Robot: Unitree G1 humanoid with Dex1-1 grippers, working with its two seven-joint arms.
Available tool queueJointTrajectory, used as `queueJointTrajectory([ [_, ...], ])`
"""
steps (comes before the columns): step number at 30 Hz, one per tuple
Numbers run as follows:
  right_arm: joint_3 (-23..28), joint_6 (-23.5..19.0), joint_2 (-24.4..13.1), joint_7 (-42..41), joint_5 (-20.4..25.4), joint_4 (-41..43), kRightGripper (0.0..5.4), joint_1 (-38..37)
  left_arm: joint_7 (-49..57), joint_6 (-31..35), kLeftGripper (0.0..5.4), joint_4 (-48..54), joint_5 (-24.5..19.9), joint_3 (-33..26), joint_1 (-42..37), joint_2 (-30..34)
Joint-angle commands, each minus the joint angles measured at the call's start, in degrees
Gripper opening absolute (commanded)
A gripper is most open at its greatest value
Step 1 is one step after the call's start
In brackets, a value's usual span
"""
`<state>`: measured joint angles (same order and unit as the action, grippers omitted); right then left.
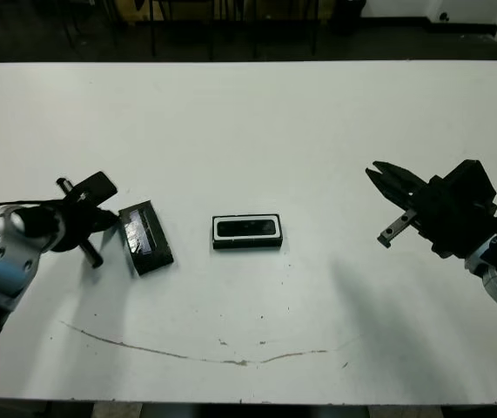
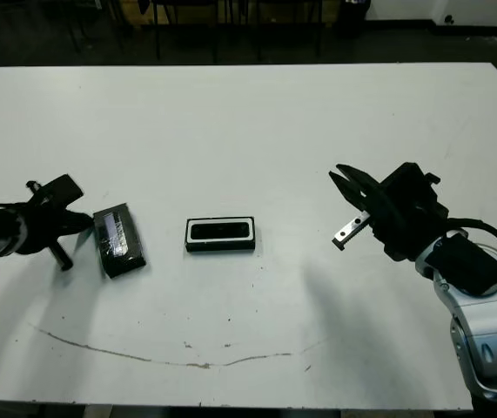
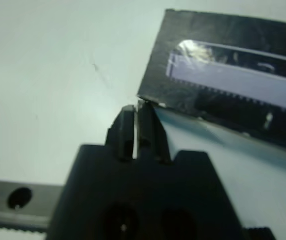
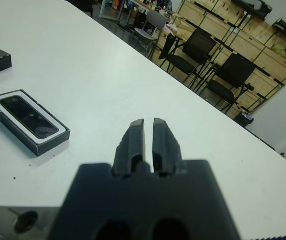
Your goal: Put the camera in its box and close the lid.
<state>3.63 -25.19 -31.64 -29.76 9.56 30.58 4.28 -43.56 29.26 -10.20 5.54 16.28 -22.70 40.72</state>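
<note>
Head views: the box (image 1: 247, 232) lay flat near the middle of the white counter (image 1: 257, 122), with the camera (image 1: 248, 228) seated inside its white lining. The lid (image 1: 145, 237), patch side up, lay on the counter apart from the box, just ahead of the left gripper (image 1: 109, 221). The right gripper (image 1: 377, 178) hovered well apart from the box, on its far side from the lid.

Left wrist view: the left fingers (image 3: 150, 131) were pressed together on nothing, their tips at the lid's near corner.

Right wrist view: the right fingers (image 4: 131, 141) were closed to a thin slit and empty. The box with the camera lay off to one side of them.
</note>
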Motion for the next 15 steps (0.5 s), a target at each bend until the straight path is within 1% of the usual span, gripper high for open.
queueJointTrajectory([
  [1, -0.01, -0.48, -0.36, -0.13, 0.14, 0.04, 0.01, -0.99, -1.79, 0.50, 0.00, -4.70, 1.66, 3.39, 1.14, -1.79],
  [5, -0.29, -0.45, -0.69, -0.06, -0.43, 0.29, 0.01, -1.06, -2.78, 1.27, 0.00, -7.87, 2.62, 4.67, -1.45, -2.52],
  [9, -0.09, 0.10, -0.49, -0.61, 0.24, -0.39, 0.01, -1.05, -4.39, -1.80, 0.00, -12.22, 4.31, 6.32, -4.56, -2.60],
  [12, -0.38, 0.24, -0.89, -0.85, -0.11, -0.45, 0.01, -1.06, -5.41, -3.82, 0.00, -15.87, 6.18, 7.74, -7.33, -3.17],
  [15, -0.61, 0.95, -0.85, -0.98, -0.38, -0.88, 0.01, -1.11, -7.43, -7.24, 0.00, -19.21, 7.50, 8.93, -10.29, -3.84],
])
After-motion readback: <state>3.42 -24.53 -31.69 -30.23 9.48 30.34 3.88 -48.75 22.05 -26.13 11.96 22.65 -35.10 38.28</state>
